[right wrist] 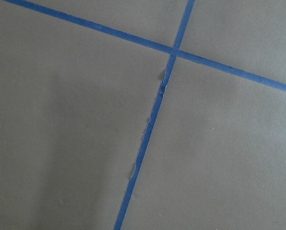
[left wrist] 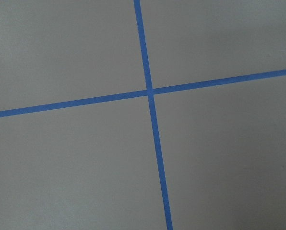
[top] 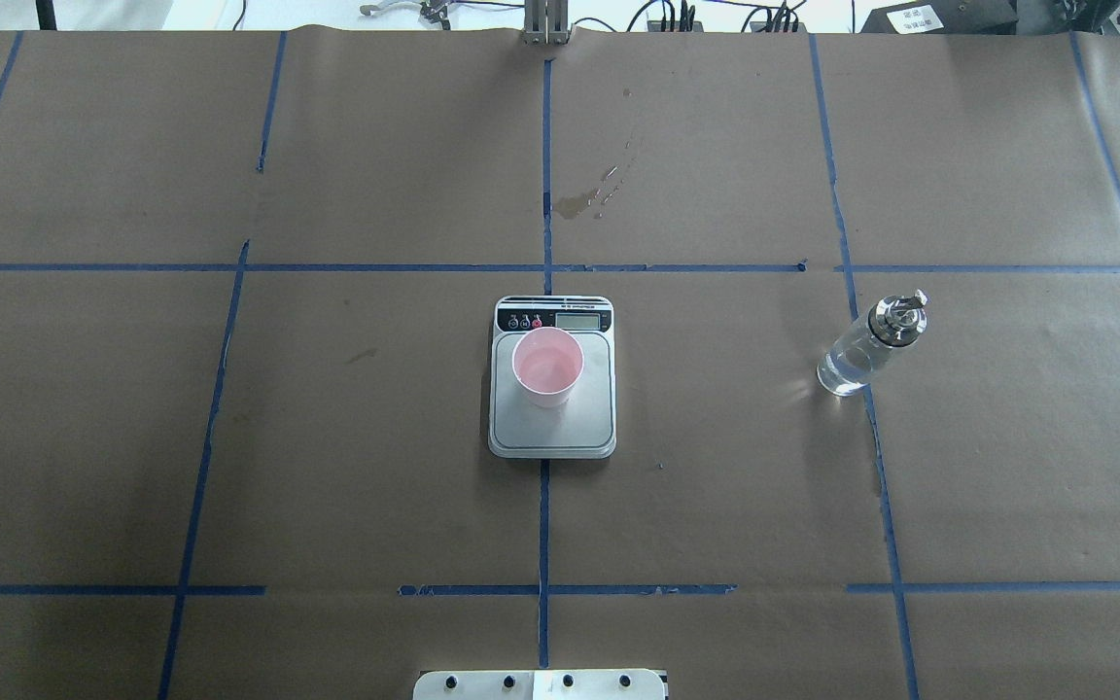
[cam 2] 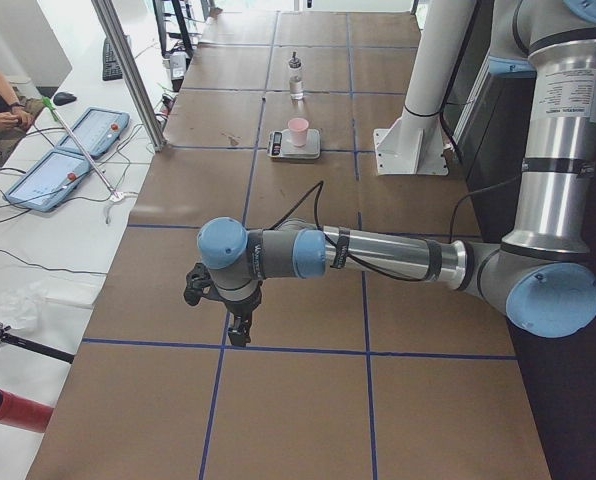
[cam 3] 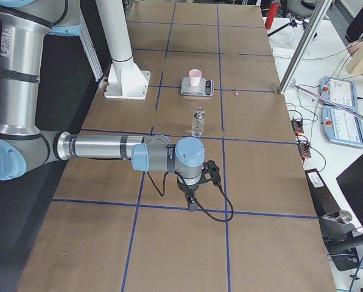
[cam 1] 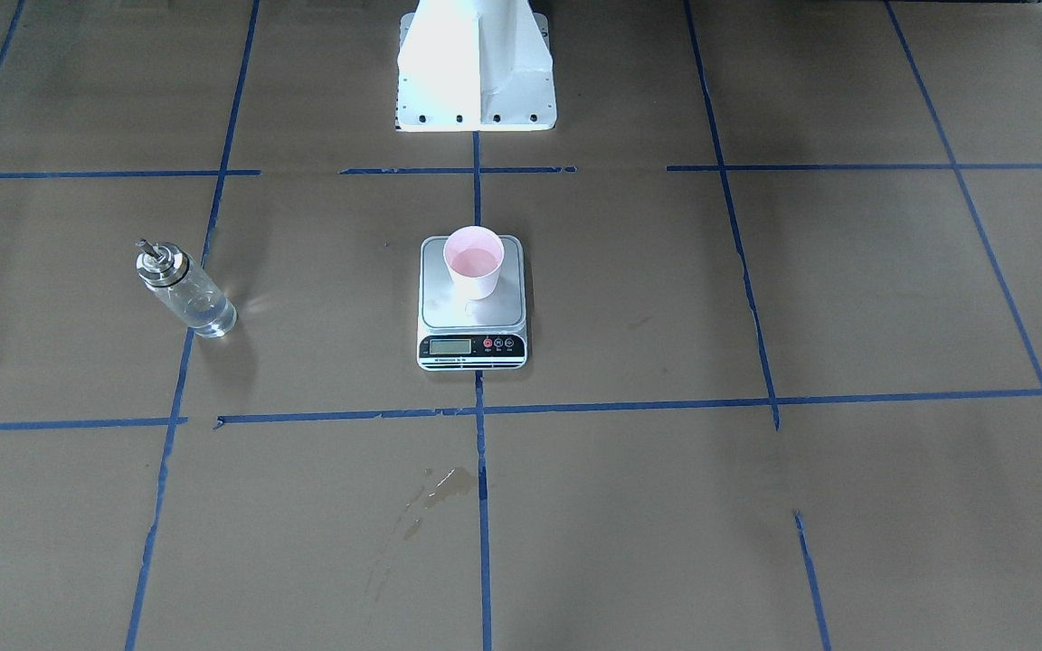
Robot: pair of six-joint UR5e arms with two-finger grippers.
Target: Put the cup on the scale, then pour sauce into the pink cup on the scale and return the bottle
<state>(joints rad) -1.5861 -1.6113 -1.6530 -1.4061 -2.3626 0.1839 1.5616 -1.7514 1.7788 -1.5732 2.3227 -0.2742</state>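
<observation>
Exterior left, exterior right: left hand (cam 2: pixel 240 328), right hand (cam 3: pixel 192 204) downward above table (cam 2: pixel 298 410), grip open.

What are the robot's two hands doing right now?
Left gripper: open.
Right gripper: open.

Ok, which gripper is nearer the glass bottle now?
Right. The right gripper hangs over the table at the end nearest the bottle; the left gripper hangs at the opposite end, beyond the scale.
</observation>
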